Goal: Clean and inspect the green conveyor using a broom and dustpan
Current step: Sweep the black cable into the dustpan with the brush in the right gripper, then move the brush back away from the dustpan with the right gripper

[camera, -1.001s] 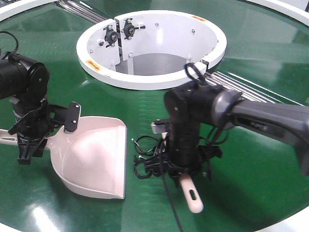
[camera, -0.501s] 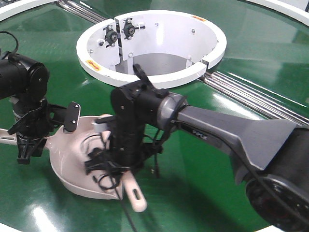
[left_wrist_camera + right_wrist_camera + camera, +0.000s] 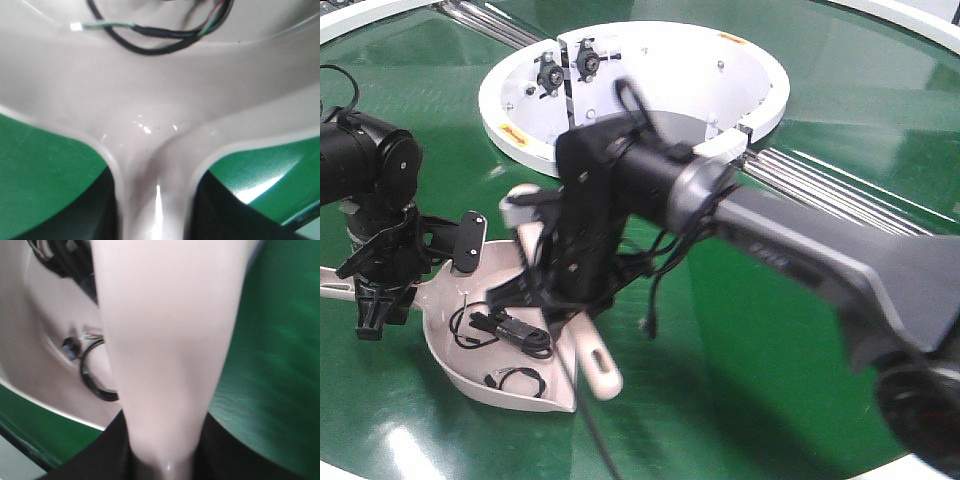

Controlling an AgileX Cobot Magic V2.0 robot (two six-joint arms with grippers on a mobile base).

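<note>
The pale pink dustpan (image 3: 460, 350) lies on the green conveyor (image 3: 760, 400) at the front left. My left gripper (image 3: 375, 305) is shut on its handle; in the left wrist view the pan's neck (image 3: 155, 150) runs between the dark fingers (image 3: 100, 210). Black wire tangles (image 3: 505, 328) lie inside the pan. My right gripper (image 3: 570, 295) is shut on the broom (image 3: 598, 368), which is tilted over the pan's open edge with its slotted end toward the front. The broom's back (image 3: 165, 340) fills the right wrist view, with the pan (image 3: 40, 350) and a wire loop (image 3: 95, 382) beside it.
The white central ring opening (image 3: 640, 160) sits behind both arms. Metal roller seams (image 3: 820, 185) run off to the right of it. The right arm (image 3: 790, 260) stretches across the belt from the right. The conveyor's white rim (image 3: 350, 470) shows at the front left.
The right arm swept the broom leftward across the belt, pushing the black wires into the dustpan, and now holds it tilted over the pan. The left arm and pan stayed put.
</note>
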